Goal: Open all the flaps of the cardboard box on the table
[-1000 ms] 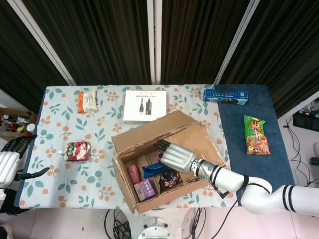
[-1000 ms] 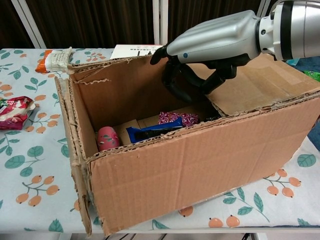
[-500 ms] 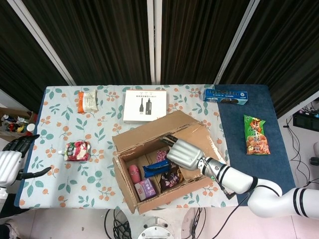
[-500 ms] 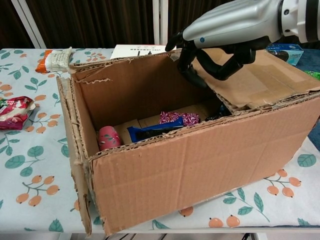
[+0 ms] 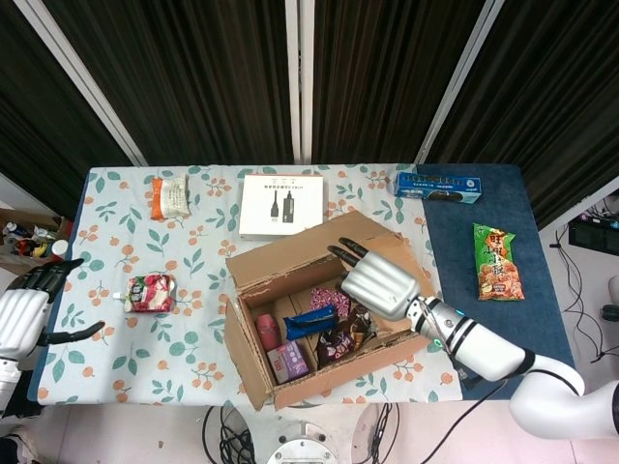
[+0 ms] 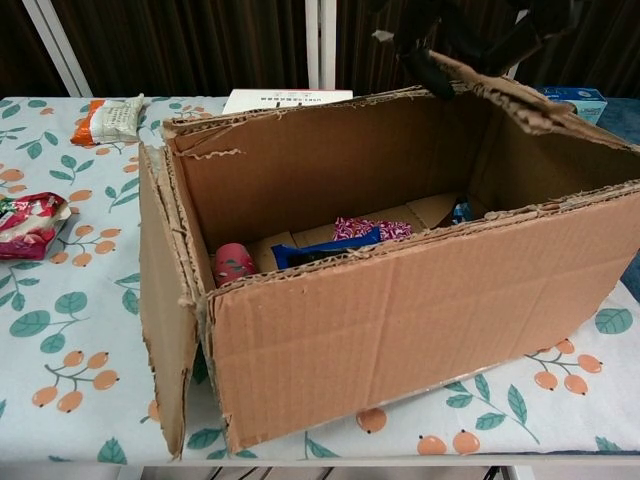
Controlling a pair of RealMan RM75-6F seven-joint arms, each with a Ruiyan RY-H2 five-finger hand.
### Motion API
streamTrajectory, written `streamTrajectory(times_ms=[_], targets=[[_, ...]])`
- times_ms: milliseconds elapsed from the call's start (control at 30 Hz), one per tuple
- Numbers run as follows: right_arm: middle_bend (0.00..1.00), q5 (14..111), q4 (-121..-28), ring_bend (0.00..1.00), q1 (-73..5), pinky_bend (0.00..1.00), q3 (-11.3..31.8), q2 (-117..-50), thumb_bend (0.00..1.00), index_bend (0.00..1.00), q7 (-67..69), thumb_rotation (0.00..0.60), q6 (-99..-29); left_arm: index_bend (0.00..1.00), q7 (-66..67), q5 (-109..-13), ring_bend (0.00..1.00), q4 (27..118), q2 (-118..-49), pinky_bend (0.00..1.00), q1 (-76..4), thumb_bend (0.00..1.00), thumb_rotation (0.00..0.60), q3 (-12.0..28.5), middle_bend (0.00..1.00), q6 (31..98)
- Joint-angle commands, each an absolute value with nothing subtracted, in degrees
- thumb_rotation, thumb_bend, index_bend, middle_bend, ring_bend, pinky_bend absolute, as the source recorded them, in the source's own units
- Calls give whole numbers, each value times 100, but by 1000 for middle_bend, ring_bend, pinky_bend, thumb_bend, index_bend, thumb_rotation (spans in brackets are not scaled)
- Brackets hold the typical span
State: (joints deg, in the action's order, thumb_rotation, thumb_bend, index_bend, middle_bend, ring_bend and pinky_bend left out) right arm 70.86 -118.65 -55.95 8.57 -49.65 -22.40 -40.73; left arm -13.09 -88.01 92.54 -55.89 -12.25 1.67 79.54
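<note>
One cardboard box (image 5: 319, 309) near table's front edge, mid-table, snacks inside. Corrugated board: light, stiff, bends only along creases, torn edges weak (likely to rip if tugged). Best hold: free edge of right flap (image 6: 520, 95), fingers under, lift outward. Right hand (image 5: 377, 280) closed on that flap's edge, lifting it. Left hand (image 5: 24, 314) idle off table's left, fingers loosely apart. White booklet (image 5: 281, 205) print unreadable.

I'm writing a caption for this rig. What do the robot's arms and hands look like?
The right robot hand has a smooth silver shell with dark fingers; its arm is glossy white with black bands at the joints. The left robot hand, at the frame's edge, is whitish with dark fingers too.
</note>
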Motion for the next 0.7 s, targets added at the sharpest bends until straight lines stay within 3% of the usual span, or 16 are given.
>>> streamTrajectory(times_ms=[33,367,700], targets=[[512,7226,-12078,27,-5406,0,931,-4596,1000,738,-2055,600,-4283,108,-1302,-8797,122,9276,-5586,176,-1247,0,240,179,153,7920],[526,7987,-12315,43,-4717,0,1072,-3649,1000,734,-1081,600,-4964,109,-1100,-8786,122,9493,-5543,176,-1347,0,238,215,153,7778],[529,8789,-12097,43,-3944,0,949,-2858,1000,732,-5,600,-5522,108,-898,-8659,122,9698,-5535,176,-1461,0,240,249,153,7546]])
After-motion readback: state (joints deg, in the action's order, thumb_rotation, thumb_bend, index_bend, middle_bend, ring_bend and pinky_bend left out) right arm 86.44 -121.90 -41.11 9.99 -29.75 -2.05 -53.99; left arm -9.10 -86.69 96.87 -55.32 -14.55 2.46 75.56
